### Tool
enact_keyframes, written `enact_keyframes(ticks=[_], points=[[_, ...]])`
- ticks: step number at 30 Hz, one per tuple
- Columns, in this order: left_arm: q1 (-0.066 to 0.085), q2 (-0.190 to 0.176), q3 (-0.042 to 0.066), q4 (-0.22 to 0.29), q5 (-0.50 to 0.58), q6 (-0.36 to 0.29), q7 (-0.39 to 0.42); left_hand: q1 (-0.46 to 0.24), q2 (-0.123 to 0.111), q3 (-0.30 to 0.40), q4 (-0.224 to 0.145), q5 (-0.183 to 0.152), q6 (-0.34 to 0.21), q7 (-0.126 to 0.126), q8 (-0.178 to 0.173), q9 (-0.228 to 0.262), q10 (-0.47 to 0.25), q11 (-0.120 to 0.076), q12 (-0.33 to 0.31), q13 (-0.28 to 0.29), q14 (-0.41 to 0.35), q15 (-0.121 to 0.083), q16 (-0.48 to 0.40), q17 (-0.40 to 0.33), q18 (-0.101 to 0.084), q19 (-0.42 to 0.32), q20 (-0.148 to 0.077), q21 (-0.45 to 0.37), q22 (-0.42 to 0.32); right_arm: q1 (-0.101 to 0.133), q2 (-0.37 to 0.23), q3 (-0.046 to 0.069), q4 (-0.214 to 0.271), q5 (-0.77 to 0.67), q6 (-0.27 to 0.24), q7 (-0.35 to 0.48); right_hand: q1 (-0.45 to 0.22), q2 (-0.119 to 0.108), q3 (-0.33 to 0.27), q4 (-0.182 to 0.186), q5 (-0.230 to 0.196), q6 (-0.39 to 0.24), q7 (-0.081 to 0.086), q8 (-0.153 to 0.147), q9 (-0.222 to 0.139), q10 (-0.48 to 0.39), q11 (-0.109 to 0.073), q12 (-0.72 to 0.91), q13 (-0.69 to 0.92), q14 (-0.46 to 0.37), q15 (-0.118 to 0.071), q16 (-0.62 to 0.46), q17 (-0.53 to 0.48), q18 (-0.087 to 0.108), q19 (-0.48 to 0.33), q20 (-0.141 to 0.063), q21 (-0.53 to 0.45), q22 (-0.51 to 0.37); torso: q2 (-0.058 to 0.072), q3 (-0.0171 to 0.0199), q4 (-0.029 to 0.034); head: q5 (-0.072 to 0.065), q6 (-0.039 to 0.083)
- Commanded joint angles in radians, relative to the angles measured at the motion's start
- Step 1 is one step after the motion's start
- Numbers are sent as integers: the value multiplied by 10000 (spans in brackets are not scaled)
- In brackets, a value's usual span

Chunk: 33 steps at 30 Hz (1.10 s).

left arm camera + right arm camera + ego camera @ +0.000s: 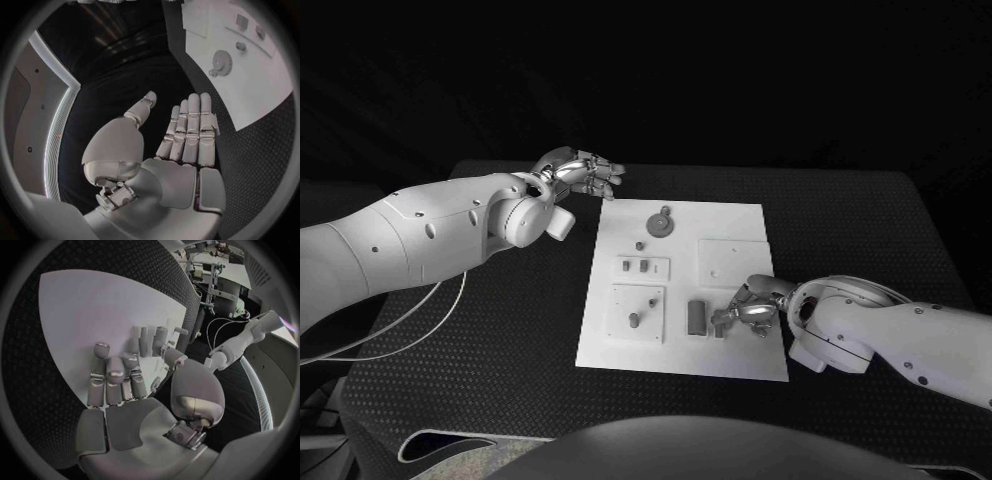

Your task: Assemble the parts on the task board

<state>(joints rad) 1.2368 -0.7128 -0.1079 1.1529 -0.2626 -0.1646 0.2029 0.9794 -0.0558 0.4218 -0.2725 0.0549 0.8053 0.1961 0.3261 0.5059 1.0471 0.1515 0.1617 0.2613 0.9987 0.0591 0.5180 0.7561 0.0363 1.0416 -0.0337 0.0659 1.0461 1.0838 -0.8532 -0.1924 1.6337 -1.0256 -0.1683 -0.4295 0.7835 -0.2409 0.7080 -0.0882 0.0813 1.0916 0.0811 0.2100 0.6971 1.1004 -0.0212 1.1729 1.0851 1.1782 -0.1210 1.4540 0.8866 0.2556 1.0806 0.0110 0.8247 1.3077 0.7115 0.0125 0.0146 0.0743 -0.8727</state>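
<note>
The left arm (pixel 401 235) came in from the side, and its left hand (pixel 583 175) was flat and held nothing, fingers (pixel 190 125) straight together. The right arm (pixel 906 340) reached in low, and the right hand (pixel 750 312) had its fingers (pixel 115 377) bent down.

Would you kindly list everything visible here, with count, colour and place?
Table: one, black, under everything.
Task board: one, white, mid-table.
Gear: one, grey, board's far end.
Peg: one, grey, just near of the gear.
Block: one, dark grey, board's near part, beside the right hand.
Cables: two, white, table's left, under the left arm.
Left hand: silver, off the board's far left corner, holding nothing, fingers straight.
Right hand: silver, over the board's near right part; whether it holds anything is unclear.
</note>
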Motion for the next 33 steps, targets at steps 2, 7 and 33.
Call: enact_keyframes(ticks=[2,7,33], points=[[13,9,7,27,-20,114,64,-94,-22,0,41,-53,-65,-30,49,-16,-68,-3,-13,-15,-22,52,-62,10,74,-92,-9,36,-12,-14,10,0,80,-174,210,240,30,-70,8,72,-35,-14,-3,49,9,-6,-69,11,-9,-6,-62,20,-5,62,24,9,-34,192,-1,3,3,-2,1],[13,16,6,26,-20,127,65,-95,-23,2,41,-53,-66,-30,50,-17,-69,-2,-13,-15,-23,53,-64,12,74,-93,-9,36,-12,-13,-6,1,81,-180,218,256,29,-61,10,80,-36,-11,-5,53,10,-4,-70,14,-8,-4,-63,22,-4,62,26,8,-32,193,1,2,2,-9,1],[12,49,6,-17,-20,145,69,-109,-8,10,52,-53,-67,-30,58,-21,-69,-2,-9,-15,-24,55,-69,19,73,-94,-6,37,-12,-6,92,22,-265,-403,-151,523,537,1230,-214,-1050,-33,64,-52,260,-75,125,-118,80,-54,104,-90,75,-24,62,72,-14,42,190,2,20,2,-80,1]])
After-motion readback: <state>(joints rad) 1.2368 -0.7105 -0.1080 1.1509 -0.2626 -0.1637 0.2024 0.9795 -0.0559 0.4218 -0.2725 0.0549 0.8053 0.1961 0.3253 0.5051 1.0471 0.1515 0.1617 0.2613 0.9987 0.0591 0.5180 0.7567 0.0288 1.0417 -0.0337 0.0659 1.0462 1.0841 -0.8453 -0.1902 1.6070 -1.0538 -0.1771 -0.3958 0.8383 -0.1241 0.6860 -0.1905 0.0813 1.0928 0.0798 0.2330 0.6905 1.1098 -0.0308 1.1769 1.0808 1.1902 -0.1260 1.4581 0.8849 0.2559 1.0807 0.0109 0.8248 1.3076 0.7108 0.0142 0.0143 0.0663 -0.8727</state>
